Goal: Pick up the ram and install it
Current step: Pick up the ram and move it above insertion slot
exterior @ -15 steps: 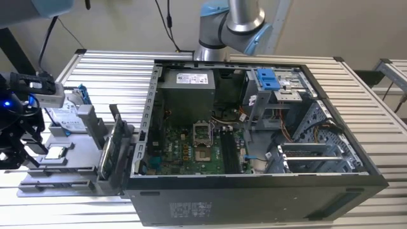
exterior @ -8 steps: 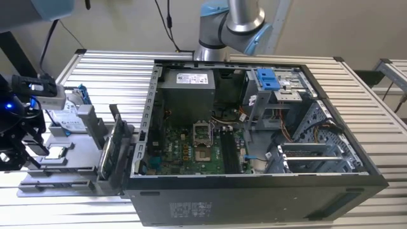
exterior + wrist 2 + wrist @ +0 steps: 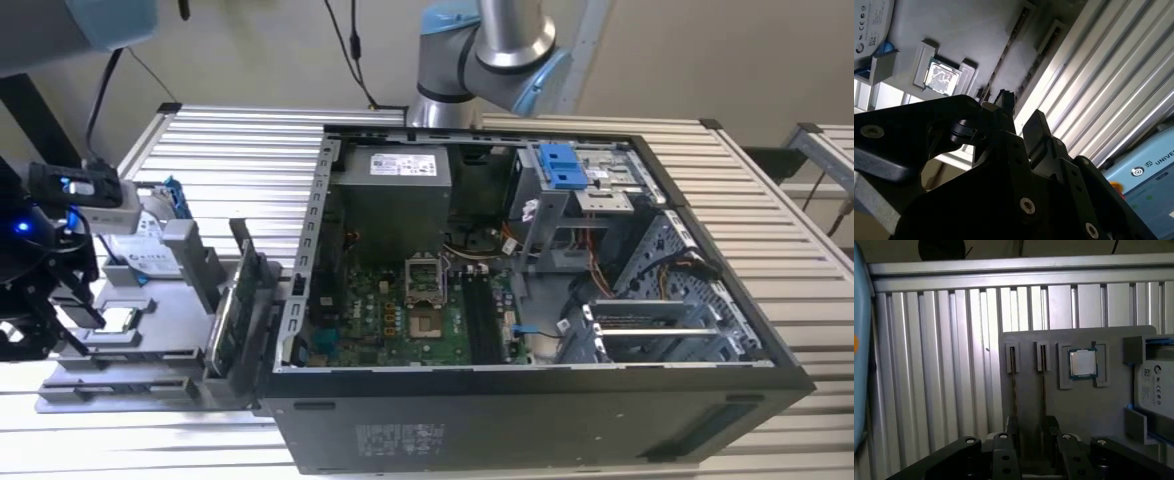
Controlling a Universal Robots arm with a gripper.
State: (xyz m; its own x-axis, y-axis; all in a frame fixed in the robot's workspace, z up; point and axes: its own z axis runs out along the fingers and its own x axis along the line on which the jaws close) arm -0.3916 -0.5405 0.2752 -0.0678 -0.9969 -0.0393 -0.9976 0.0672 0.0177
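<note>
Ram (image 3: 1014, 390), first wrist view: you see it as a thin dark stick standing on edge in a slot of the grey holder plate (image 3: 1079, 410). A second stick (image 3: 1043, 387) stands in the parallel slot just beside it, on the side of the processor chip (image 3: 1083, 363). Past the chip, a white-labelled hard drive (image 3: 1155, 385) lies at the plate's edge. The plate sits on the slatted aluminium table (image 3: 929, 365). The gripper (image 3: 1032, 424) hangs over the near ends of the two sticks, spread apart and grasping nothing. You cannot tell here which stick it lines up with.

Second wrist view: the two sticks run as dark lines toward the gripper (image 3: 1020, 106). The ram (image 3: 1032, 67) heads into the gap between the two fingers (image 3: 1036, 125). The second stick ends beside one of them. The fingers are parted, light shows through the gap, and nothing is held. Whether a finger touches either stick is not clear. A light blue box (image 3: 1149, 185) lies across the slats from the plate.

Exterior view: the gripper (image 3: 60, 295) is at the exterior view's left edge, over the holder plate. The plate lies on the table just beside the open computer case (image 3: 534, 420), outside it. The arm (image 3: 487, 45) rises behind the case.
</note>
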